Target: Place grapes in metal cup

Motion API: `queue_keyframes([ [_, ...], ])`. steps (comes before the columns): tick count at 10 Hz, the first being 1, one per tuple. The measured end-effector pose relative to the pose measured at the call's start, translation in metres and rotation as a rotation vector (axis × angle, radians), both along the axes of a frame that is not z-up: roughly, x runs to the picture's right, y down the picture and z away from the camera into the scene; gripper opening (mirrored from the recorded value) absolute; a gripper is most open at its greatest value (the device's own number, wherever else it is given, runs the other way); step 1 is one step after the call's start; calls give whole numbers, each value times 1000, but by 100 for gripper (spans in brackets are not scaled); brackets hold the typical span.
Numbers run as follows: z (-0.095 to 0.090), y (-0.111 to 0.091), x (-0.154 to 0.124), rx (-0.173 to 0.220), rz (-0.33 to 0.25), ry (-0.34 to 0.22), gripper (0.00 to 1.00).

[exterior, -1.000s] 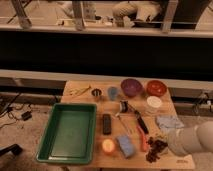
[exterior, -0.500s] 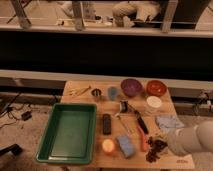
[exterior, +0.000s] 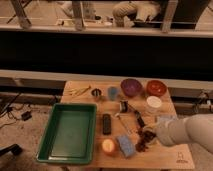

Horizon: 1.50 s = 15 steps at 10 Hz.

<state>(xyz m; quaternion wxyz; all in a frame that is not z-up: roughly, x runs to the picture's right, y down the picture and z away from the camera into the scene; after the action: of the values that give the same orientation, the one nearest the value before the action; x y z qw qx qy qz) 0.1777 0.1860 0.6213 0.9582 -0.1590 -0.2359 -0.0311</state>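
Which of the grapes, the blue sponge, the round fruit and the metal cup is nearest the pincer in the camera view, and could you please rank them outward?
The pincer is shut, at the front right of the table.
1. Grapes: right beside it, front right.
2. Blue sponge: just left of the grapes.
3. Round fruit: further left, near the front edge.
4. Metal cup: back left.

Dim, warm overhead light and soft blur throughout; gripper (exterior: 149,131), at table's (exterior: 172,156) front right, looks smeared.
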Motion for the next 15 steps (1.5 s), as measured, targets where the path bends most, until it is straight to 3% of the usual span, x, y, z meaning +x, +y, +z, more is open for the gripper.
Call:
queue_keyframes([
  [3,9,-32,-31,56,14,-57,0],
  [6,32,-61,-57,95,27,-119,0],
  [15,36,-64,-63,99,21,-136,0],
])
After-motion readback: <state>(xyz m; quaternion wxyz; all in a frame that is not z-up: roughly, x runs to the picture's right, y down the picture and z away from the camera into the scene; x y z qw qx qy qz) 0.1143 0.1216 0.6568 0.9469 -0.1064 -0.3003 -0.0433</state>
